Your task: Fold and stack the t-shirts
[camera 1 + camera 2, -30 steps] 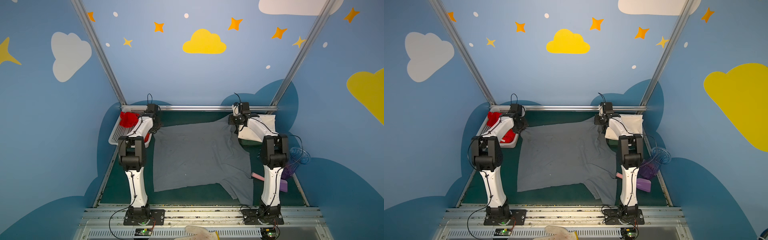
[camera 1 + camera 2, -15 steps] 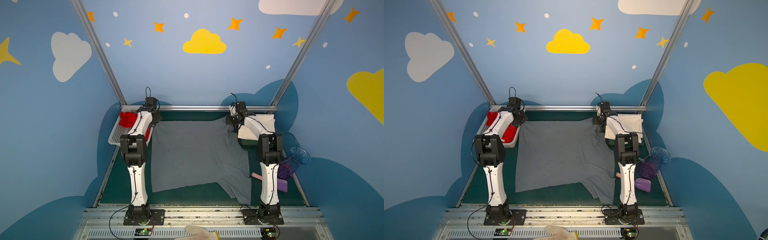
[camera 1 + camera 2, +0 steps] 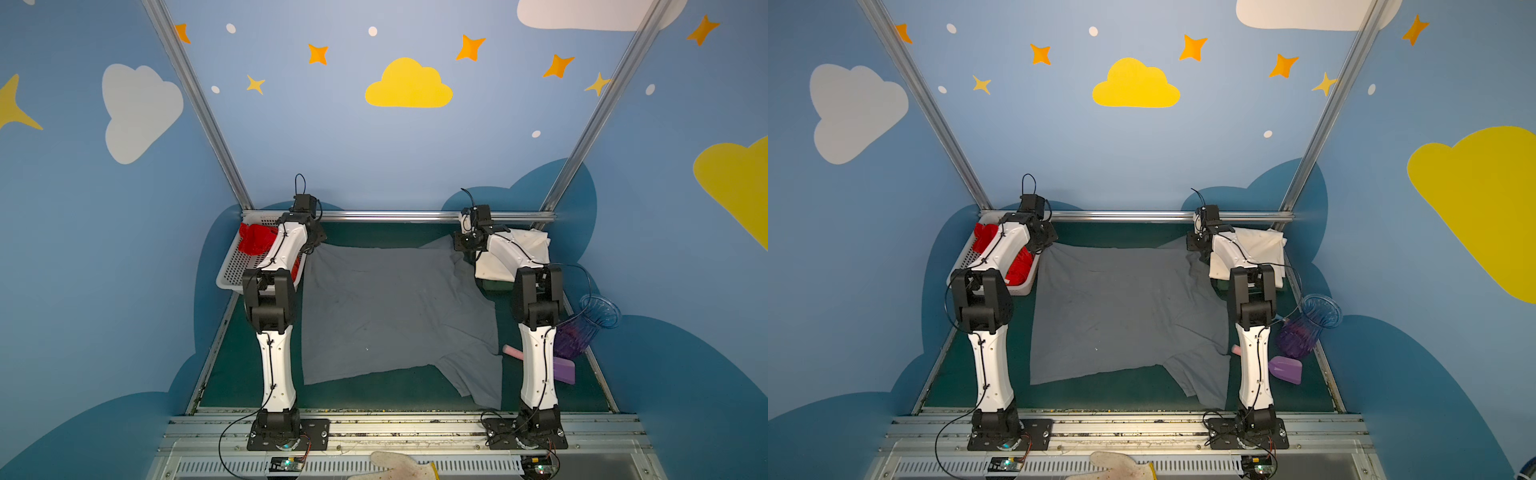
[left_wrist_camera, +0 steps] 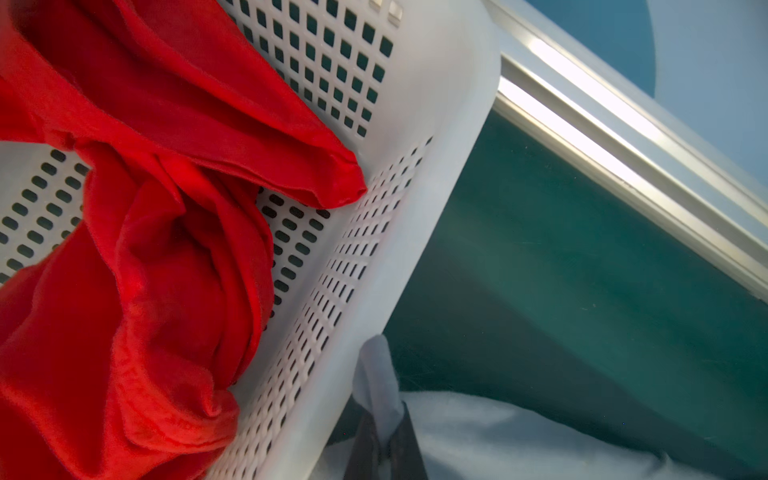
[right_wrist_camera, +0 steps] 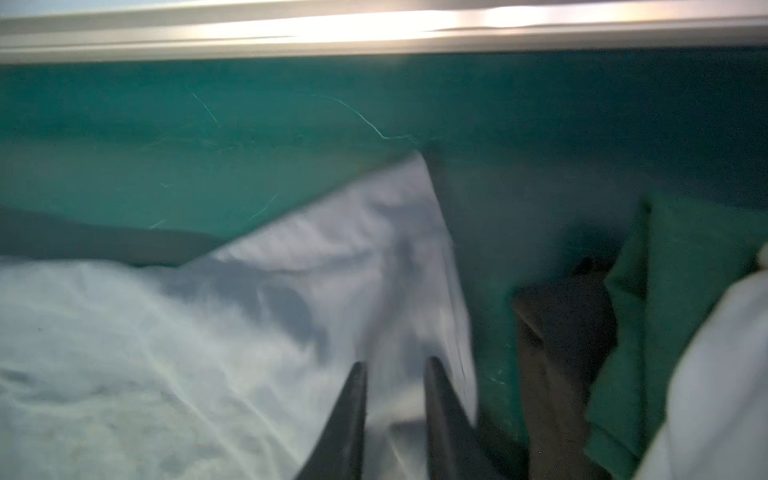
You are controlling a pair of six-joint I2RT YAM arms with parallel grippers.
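The grey t-shirt (image 3: 395, 311) (image 3: 1121, 311) lies spread on the green table in both top views, one sleeve crumpled at the near right. My left gripper (image 4: 384, 409) (image 3: 316, 244) is shut on a pinch of the shirt's far left corner. My right gripper (image 5: 395, 363) (image 3: 462, 245) hangs over the far right corner (image 5: 374, 249), its fingers a little apart and gripping nothing. The cream-white t-shirt (image 3: 534, 247) (image 3: 1264, 249) lies folded at the far right. The red t-shirt (image 4: 166, 249) (image 3: 253, 243) is bunched in the basket.
The white perforated basket (image 4: 415, 166) (image 3: 230, 272) stands right beside my left gripper. A metal rail (image 3: 395, 216) (image 5: 374, 29) closes the table's back edge. A purple vase (image 3: 590, 324), a purple block (image 3: 563, 370) and a pink piece (image 3: 513, 352) sit at the right edge.
Both arms have reached further back, drawing the grey shirt's far edge straight and flat. The right gripper's jaws have parted and let the corner go; the left stays shut on its corner.
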